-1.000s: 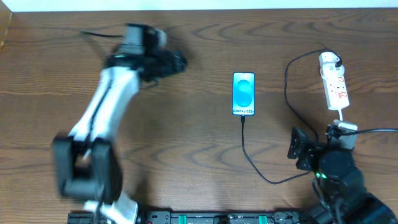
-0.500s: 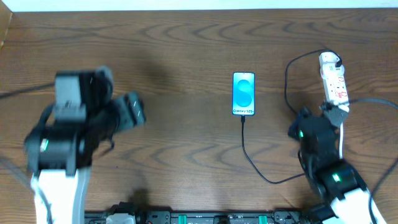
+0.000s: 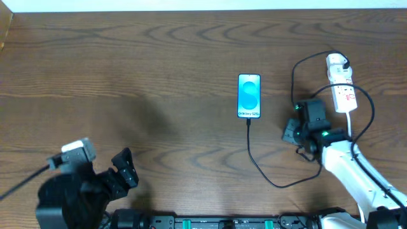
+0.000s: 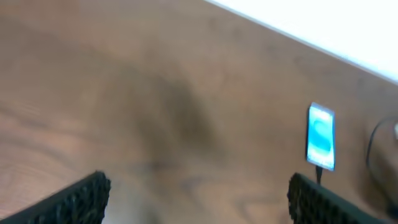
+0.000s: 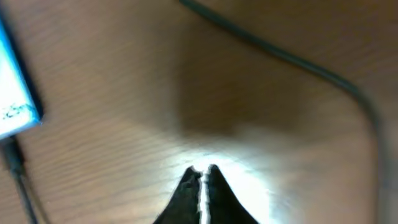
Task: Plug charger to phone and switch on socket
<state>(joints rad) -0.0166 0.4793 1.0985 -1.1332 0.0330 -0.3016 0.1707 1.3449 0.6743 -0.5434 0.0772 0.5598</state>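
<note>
the right gripper [image 5: 200,176] has its two fingertips pressed together, with only a thin bright seam between them and nothing caught there. it points at bare wood of the table [image 3: 191,51]. in its wrist view the charger [image 5: 280,57] cable crosses the upper right as a dark slanting line, apart from the tips. a corner of the phone [image 5: 13,87] shows at the left edge, with the connector just below it.

from overhead this gripper sits between the phone and the socket [image 3: 343,89], nearer the socket but not touching it. the socket lies just beyond it, toward the far right of the table. the phone lies face up with its cyan screen lit, well off to the gripper's left. the charger's connector tip meets the phone's near edge, and the thin cable runs toward the robot, bends right and loops past the right gripper. it ends at the white plug head [image 3: 337,62], seated at the socket's far end.

the left gripper [image 3: 122,170] is at the near left of the table, well apart from everything. its wrist view is blurred, but its dark fingers [image 4: 78,198] stand wide apart and hold nothing, with the phone small in the distance to the right.
</note>
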